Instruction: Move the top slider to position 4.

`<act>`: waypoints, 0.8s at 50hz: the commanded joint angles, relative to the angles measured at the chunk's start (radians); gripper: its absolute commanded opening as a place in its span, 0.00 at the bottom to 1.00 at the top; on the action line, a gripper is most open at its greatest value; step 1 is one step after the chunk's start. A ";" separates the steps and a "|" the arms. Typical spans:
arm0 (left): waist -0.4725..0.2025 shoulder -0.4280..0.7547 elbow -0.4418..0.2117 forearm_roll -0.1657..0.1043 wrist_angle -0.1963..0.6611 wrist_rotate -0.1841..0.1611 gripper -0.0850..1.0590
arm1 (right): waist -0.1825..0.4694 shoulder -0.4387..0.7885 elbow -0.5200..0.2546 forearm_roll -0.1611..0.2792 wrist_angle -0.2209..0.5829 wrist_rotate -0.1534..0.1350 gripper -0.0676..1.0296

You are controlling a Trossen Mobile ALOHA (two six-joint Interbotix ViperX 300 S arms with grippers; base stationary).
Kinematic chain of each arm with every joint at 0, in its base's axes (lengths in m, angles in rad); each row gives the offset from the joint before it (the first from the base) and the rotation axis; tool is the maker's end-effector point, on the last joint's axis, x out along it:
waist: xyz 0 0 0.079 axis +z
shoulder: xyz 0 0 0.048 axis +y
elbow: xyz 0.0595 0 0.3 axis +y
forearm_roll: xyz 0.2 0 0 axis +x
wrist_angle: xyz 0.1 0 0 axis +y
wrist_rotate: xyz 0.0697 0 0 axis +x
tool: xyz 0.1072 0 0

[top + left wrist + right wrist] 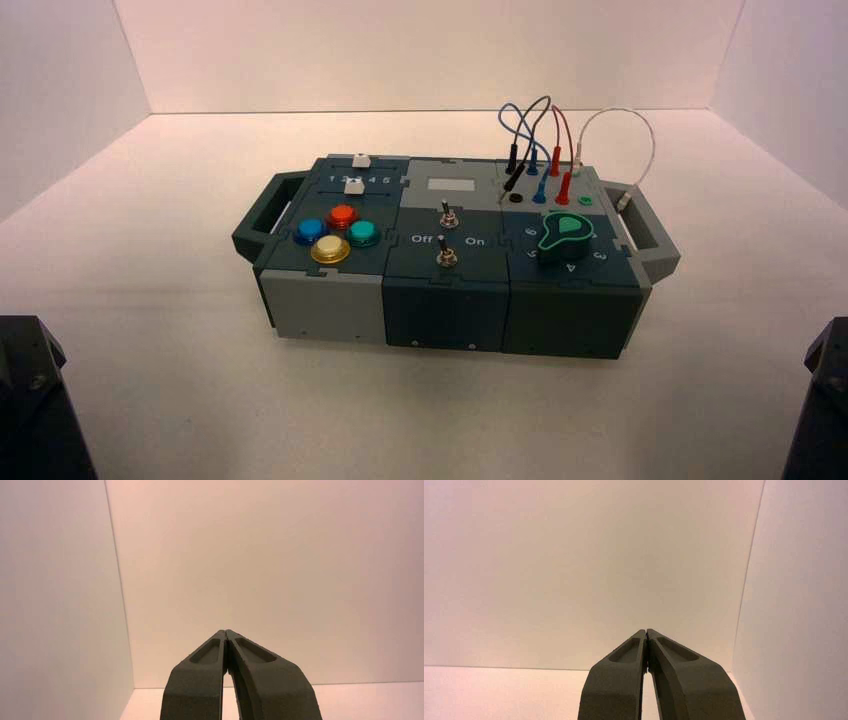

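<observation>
The top slider [362,160] is a small white knob on the far left part of the box [330,300], in a dark teal track. A printed number row [375,180] runs just in front of it, and the twin white knob [353,186] sits by that row. My left gripper [226,631] is shut and empty, faces a bare wall, and is parked at the near left, far from the box. My right gripper [646,630] is shut and empty and is parked at the near right. Neither wrist view shows the box.
The box also bears coloured pushbuttons [343,215], two toggle switches [447,218] by Off and On lettering, a green dial [565,235] and plugged wires [545,150]. It has a handle at each end [262,215]. White walls close in the table.
</observation>
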 commanded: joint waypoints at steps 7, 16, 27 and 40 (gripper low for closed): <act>0.003 0.003 -0.012 -0.002 -0.005 0.008 0.05 | -0.002 0.003 -0.026 -0.002 -0.006 0.000 0.04; 0.003 0.005 -0.014 -0.002 0.008 0.012 0.05 | -0.003 0.003 -0.026 -0.002 0.005 -0.002 0.04; 0.003 0.005 -0.037 0.000 0.091 0.014 0.05 | -0.002 0.009 -0.057 -0.002 0.118 0.002 0.04; -0.005 0.014 -0.097 -0.011 0.278 0.009 0.05 | 0.005 0.026 -0.080 0.008 0.190 0.008 0.04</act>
